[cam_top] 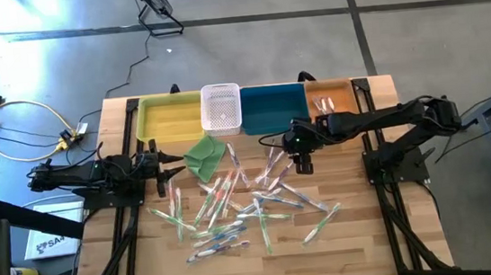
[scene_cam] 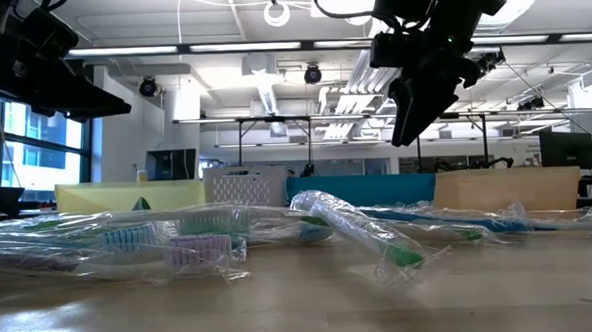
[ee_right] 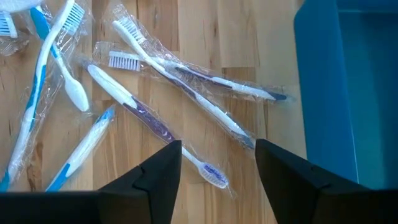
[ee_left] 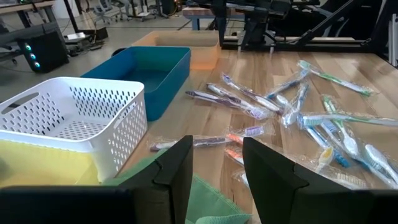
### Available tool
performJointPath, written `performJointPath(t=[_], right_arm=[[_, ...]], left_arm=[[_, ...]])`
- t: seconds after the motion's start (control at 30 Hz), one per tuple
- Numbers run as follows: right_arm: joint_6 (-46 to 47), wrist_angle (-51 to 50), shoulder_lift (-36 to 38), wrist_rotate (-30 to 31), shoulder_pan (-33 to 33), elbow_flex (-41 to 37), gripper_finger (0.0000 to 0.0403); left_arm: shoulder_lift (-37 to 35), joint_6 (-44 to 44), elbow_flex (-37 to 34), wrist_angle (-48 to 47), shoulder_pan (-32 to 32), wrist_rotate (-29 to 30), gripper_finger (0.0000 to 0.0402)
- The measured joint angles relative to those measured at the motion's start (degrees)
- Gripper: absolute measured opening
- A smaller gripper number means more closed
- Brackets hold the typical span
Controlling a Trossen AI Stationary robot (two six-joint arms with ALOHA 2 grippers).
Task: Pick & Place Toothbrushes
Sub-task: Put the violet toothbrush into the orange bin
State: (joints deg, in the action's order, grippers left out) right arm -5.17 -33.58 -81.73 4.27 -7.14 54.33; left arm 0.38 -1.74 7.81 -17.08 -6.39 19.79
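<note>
Purple-handled toothbrushes (ee_right: 180, 93) lying just beyond right tool (ee_right: 217, 168), fingers spread, empty

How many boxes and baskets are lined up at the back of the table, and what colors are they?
Yellow bin: 1
White basket: 1
Blue bin: 1
Orange bin: 1
Total: 4 containers in the row, seen from above.
</note>
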Motion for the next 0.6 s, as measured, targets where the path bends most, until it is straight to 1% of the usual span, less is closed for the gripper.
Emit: performJointPath(t=[0.17,0.37,0.47,0.6], right_arm=[[2.35,0.00,0.02,-0.01,0.00,-0.03,0.0199],[2.60,-0.04,-0.26,-1.71,0.00,-0.03,0.0199],[2.56,-0.20,-1.87,-1.68,0.00,-0.03,0.0199],[1.90,-0.29,-5.74,-1.66,0.00,-0.03,0.0199]], left_arm=[[0.00,-0.02,0.00,0.00,0.00,0.00,0.0136],[0.00,-0.02,0.00,-0.02,0.02,0.00,0.0136],[0.00,-0.02,0.00,-0.20,0.00,-0.01,0.0136],[0.00,-0.02,0.00,-0.69,0.01,-0.01,0.0136]])
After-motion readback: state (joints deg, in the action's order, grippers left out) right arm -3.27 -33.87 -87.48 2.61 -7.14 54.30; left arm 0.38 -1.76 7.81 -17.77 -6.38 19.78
